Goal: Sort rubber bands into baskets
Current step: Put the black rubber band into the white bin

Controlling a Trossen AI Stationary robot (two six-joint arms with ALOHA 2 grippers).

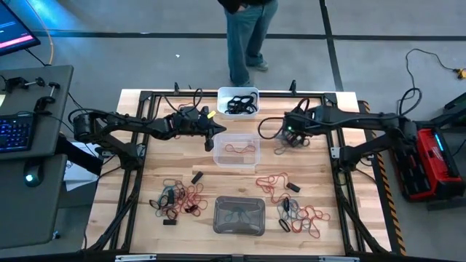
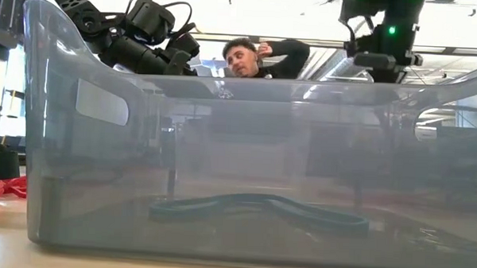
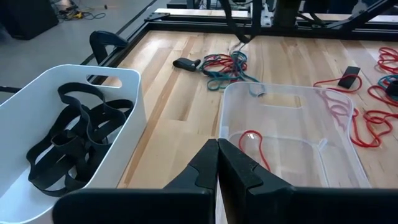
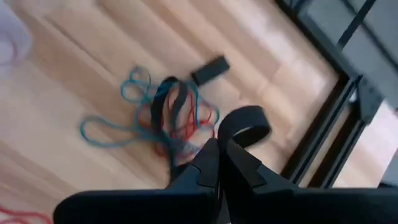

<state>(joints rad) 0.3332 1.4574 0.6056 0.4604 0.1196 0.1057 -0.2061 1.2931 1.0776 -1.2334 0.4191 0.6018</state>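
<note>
Three baskets stand in a row down the table's middle. The white one (image 1: 238, 102) holds black rubber bands (image 3: 71, 134), the clear one (image 1: 236, 151) red ones (image 3: 256, 144), and the grey one (image 1: 239, 215) teal ones (image 2: 252, 206). My left gripper (image 1: 212, 136) hangs shut over the gap between the white and clear baskets, with nothing in it (image 3: 217, 155). My right gripper (image 1: 285, 137) points down over a tangle of teal, red and black bands (image 4: 165, 112) right of the clear basket. It is shut on a black band (image 4: 244, 126). My right gripper pinches a black rubber band between its two fingertips, coming from above and slanting down. The band's free loop (image 4: 249, 121) stands out beside the fingertips, above the table. Whether it is clear of the tangle below, I cannot tell.
Loose piles of red, black and teal bands lie at the near left (image 1: 178, 198), the near right (image 1: 302, 215) and the middle right (image 1: 277, 182). Small black blocks (image 1: 196, 177) lie among them. A black frame (image 1: 342, 145) edges the table. A person (image 1: 247, 36) stands beyond the far edge.
</note>
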